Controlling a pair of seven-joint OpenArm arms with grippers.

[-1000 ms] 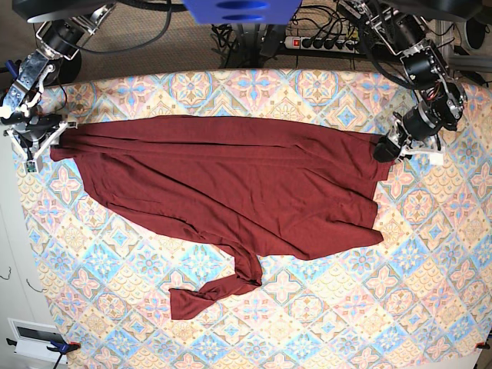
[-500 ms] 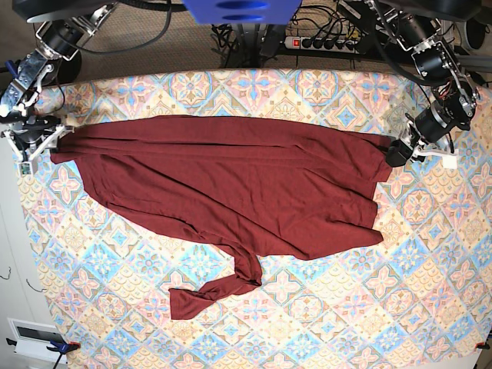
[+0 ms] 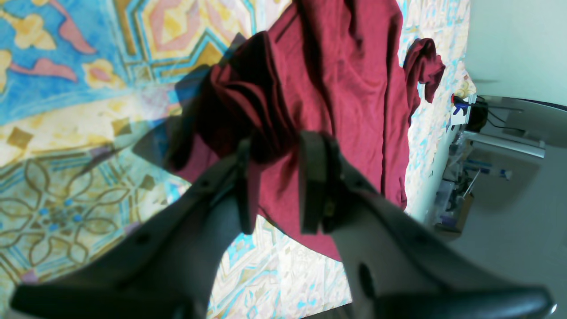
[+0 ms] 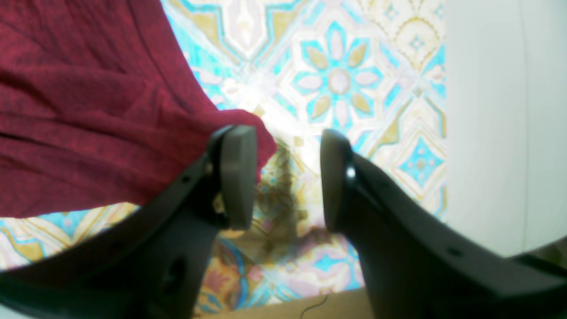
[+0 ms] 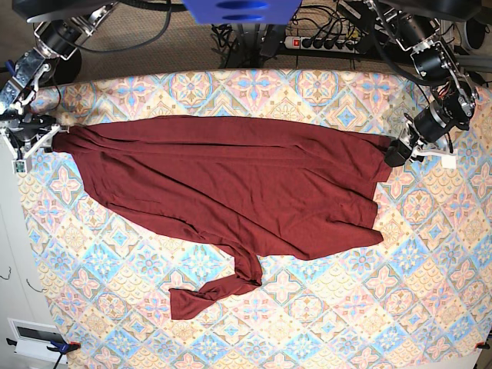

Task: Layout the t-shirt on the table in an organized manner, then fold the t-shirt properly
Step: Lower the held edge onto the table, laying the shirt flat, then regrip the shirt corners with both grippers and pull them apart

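Maroon t-shirt point(image 5: 231, 184) spread wide across the patterned surface point(image 5: 323, 323), neither end pinched.

The left gripper point(image 3: 274, 177) has its jaws part open at a bunched fold at the shirt's end near the surface's right edge in the base view. The right gripper point(image 4: 283, 177) hangs at the opposite edge with its jaws parted and nothing between them; the cloth's tip lies just beside one finger point(image 4: 237, 177). The shirt stretches along the far half of the surface, and a twisted strip point(image 5: 215, 290) trails toward the near edge.
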